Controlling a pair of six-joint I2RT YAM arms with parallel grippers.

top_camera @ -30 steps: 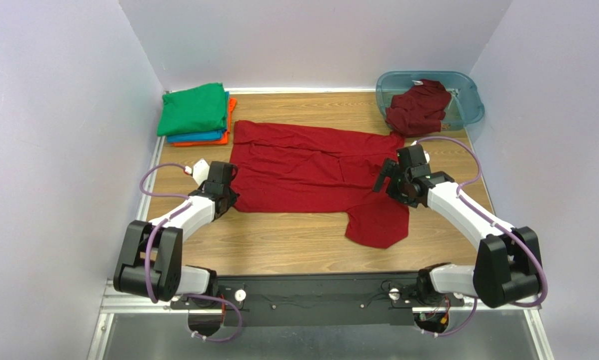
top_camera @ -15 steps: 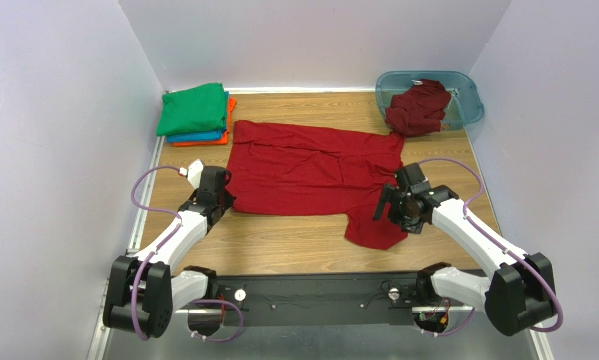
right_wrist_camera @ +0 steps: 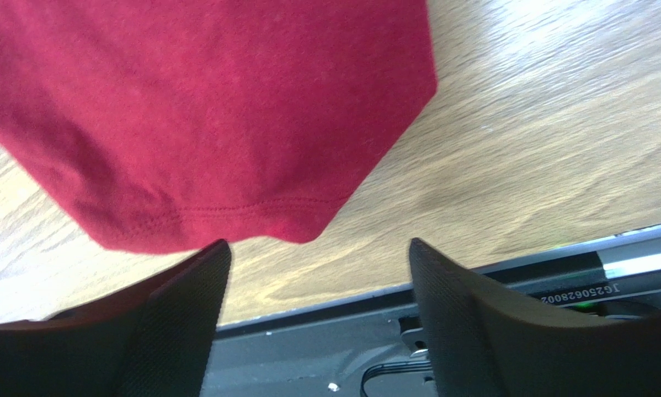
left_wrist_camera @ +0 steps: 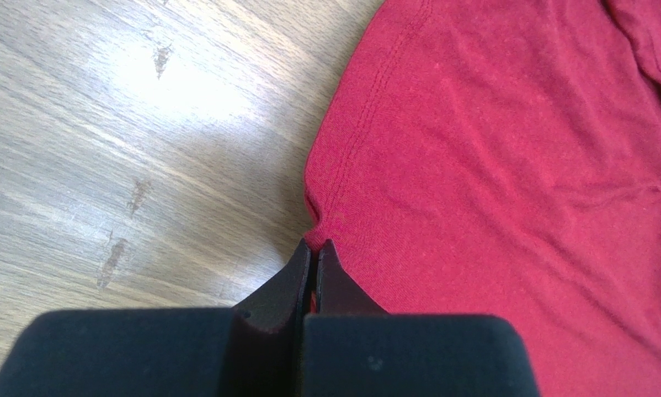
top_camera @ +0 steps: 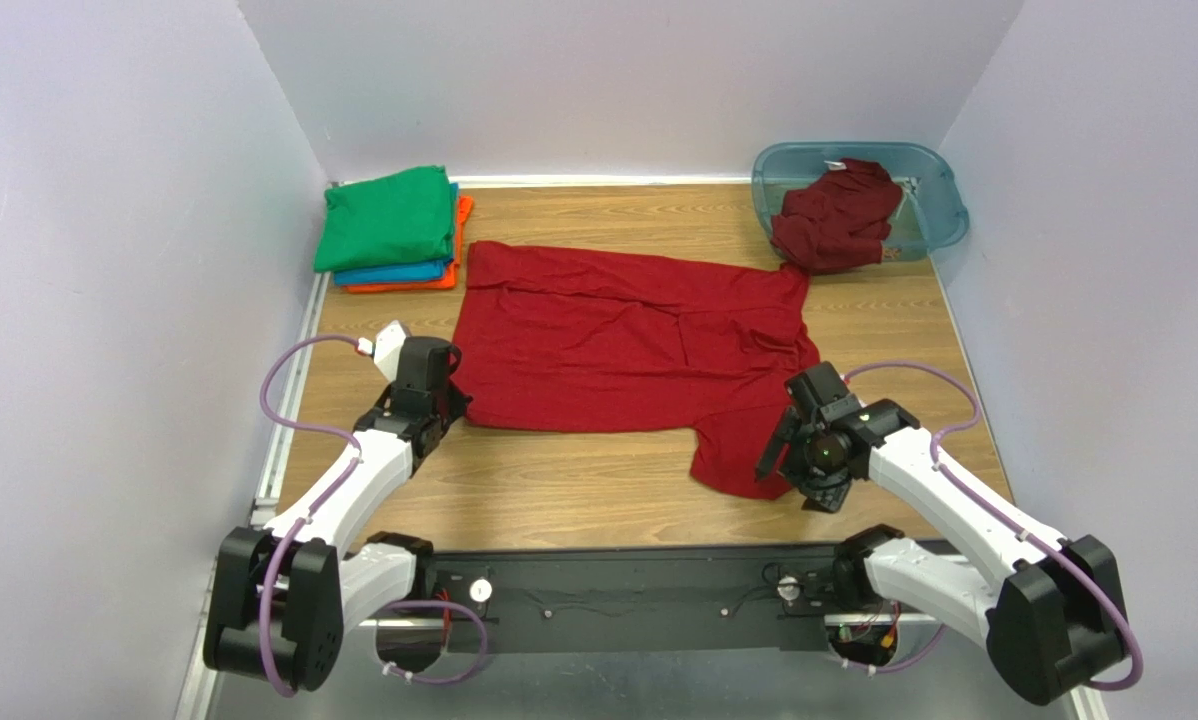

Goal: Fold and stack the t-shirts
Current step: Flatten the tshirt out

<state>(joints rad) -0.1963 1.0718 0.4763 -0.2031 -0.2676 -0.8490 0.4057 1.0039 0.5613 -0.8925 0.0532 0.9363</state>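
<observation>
A dark red t-shirt (top_camera: 620,338) lies spread across the middle of the table, one sleeve (top_camera: 740,450) reaching toward the near edge. My left gripper (top_camera: 443,405) is shut on the shirt's near-left corner; in the left wrist view (left_wrist_camera: 315,246) red cloth shows between the closed jaws. My right gripper (top_camera: 804,477) is open and empty, just past the sleeve's near hem (right_wrist_camera: 201,124), with its tips (right_wrist_camera: 317,248) over bare wood. A second dark red shirt (top_camera: 838,210) lies crumpled in the tub. Green (top_camera: 387,218), blue (top_camera: 395,275) and orange (top_camera: 463,225) shirts sit folded in a stack at the back left.
A translucent teal tub (top_camera: 936,195) stands at the back right. The black base rail (top_camera: 635,578) runs along the near edge, and shows close below my right fingers (right_wrist_camera: 475,314). White walls close in the left, right and back sides.
My right gripper has moved from the shirt's right edge toward the near edge, past the sleeve's hem, staying open. My left gripper has shifted slightly and stays shut on the corner.
</observation>
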